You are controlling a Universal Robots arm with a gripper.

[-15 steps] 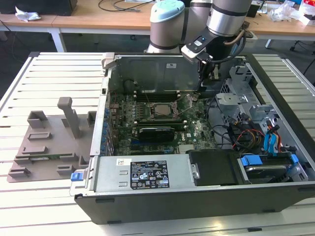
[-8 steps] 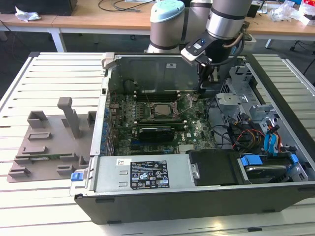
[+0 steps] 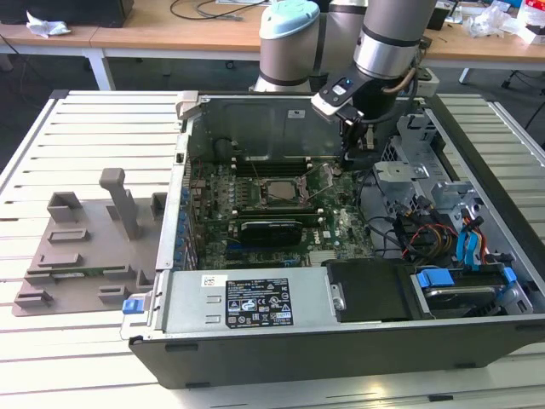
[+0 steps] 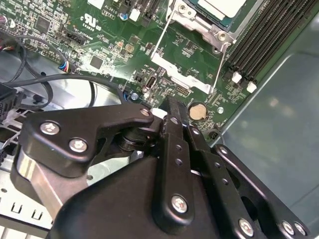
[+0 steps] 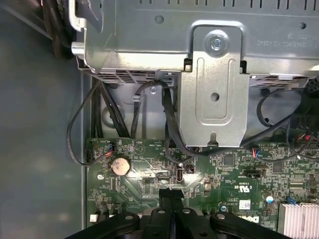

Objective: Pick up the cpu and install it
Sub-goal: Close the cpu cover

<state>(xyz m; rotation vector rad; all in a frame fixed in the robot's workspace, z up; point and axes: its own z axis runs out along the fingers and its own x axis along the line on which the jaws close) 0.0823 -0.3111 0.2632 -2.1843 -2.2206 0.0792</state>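
While our gripper (image 3: 353,152) hangs low inside the case (image 3: 255,115), its two fingers (image 5: 165,198) are pressed together along their length in both wrist views. We see no gap and nothing between them, so we judge that we hold nothing. The tips stand just over the board (image 5: 229,174); we cannot tell if they touch it. The round battery (image 4: 198,111) is just beside them.

The cpu (image 4: 227,5) is not at our fingers. Its silvery plate lies flat inside the socket (image 4: 187,14), so it seems to be seated already. In the second wrist view it is ahead of the tips, past the battery and past a thin wire lever (image 4: 219,64), near but clearly apart from them. In the exterior view the same chip is on the exterior view's left of the fingers and a little nearer to the camera.

Between the tips and the socket lies a bright metal plate (image 4: 174,72). We think it is the socket cover folded open, and the lever looks raised, so the chip is probably not clamped yet.

The cpu is square, so it has no long axis. Its edges run along the memory slots (image 4: 264,40), which lie to its right in the second wrist view.
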